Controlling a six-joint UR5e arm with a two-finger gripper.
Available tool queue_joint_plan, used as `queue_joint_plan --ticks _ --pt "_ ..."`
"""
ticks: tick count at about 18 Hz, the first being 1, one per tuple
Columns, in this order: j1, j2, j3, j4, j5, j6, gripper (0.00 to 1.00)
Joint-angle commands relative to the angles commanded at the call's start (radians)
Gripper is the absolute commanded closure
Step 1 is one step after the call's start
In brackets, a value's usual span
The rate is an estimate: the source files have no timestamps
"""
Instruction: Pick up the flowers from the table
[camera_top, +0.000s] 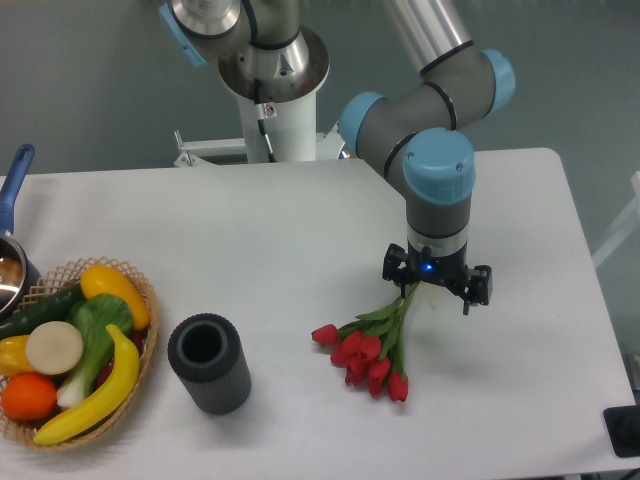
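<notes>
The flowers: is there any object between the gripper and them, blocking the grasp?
Nothing visible blocks it. The gripper is already at the stem end of the flowers, whose red buds lie on the table. The black cylinder and the fruit basket stand well off to the side, apart from them.

The counter (250, 240) looks smooth, matt white. The flowers (370, 350) have a plastic look, red buds faintly glossy. The black cylinder (209, 364) is matt and finely ribbed. The basket (140, 290) is woven wicker, and the banana (95, 395) in it shines like plastic. The arm's (437, 160) grey shells are satin, its blue caps smooth.
</notes>
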Motion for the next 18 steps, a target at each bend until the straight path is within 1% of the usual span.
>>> queue_joint_plan --ticks 2,4,5,7,9,10,17,18 --pt "-0.002 0.006 -0.006 0.002 0.026 0.0 0.0" --pt "-0.002 0.006 -0.011 0.006 0.026 0.0 0.0" --pt "-0.002 0.006 -0.014 0.018 0.026 -0.002 0.0" --pt "-0.002 0.002 -0.049 0.075 0.025 -0.005 0.0" --pt "-0.003 0.0 -0.107 0.153 0.026 -0.011 0.0" --pt "-0.005 0.0 -0.123 0.173 0.026 -0.005 0.0" --pt "-0.008 -0.012 -0.152 0.172 0.026 0.069 0.0" --pt "-0.008 -0.026 -0.152 0.173 0.028 0.078 0.0"
